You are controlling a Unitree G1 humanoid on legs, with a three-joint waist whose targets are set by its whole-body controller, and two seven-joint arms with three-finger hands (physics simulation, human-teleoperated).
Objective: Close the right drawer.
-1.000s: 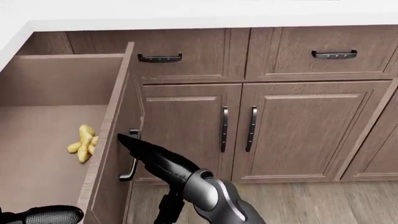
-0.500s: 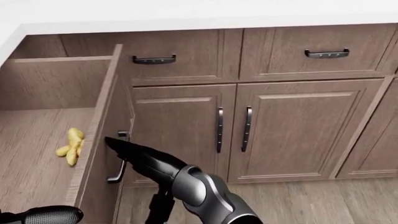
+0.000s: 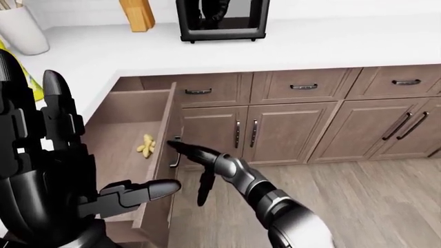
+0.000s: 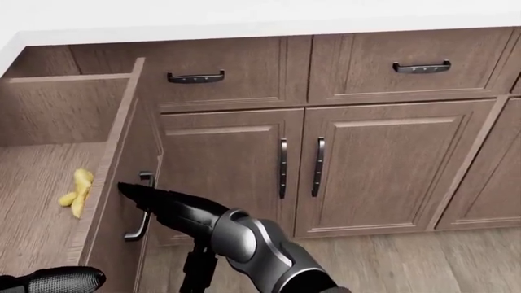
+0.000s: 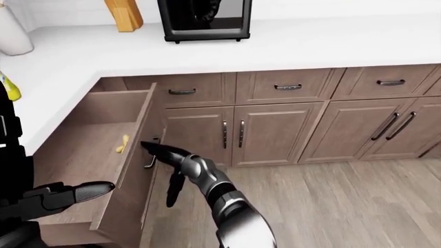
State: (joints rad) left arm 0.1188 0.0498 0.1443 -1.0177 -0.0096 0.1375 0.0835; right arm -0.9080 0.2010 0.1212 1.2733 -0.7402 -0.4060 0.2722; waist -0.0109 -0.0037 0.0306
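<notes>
- One drawer (image 3: 134, 150) stands pulled far out of the wooden cabinet run, and we see it at the left of both eye views, below the corner of the white surface (image 3: 289, 49).
- We spot a small yellow ginger root (image 3: 145, 145) lying on the drawer's floor, near its right wall.
- Our right hand (image 4: 134, 192) reaches in from the bottom of the head view, its dark fingers stretched out straight, tips right at the drawer's front panel beside the metal handle (image 4: 140, 210).
- We can't tell whether the fingertips press on the panel or merely touch the handle; nothing is gripped, and the fingers are not curled round anything.
- Our left hand (image 3: 62, 175) looms large at the left of the left-eye view, fingers spread and upright, thumb pointing toward the drawer's edge, holding nothing.
- Up on the surface we see a black appliance (image 3: 222, 19), a wooden knife block (image 3: 136, 14) and a white container (image 3: 20, 31).
- Closed drawers and cabinet doors (image 4: 228, 171) run off to the right, above a wood-plank floor (image 3: 372, 201).
</notes>
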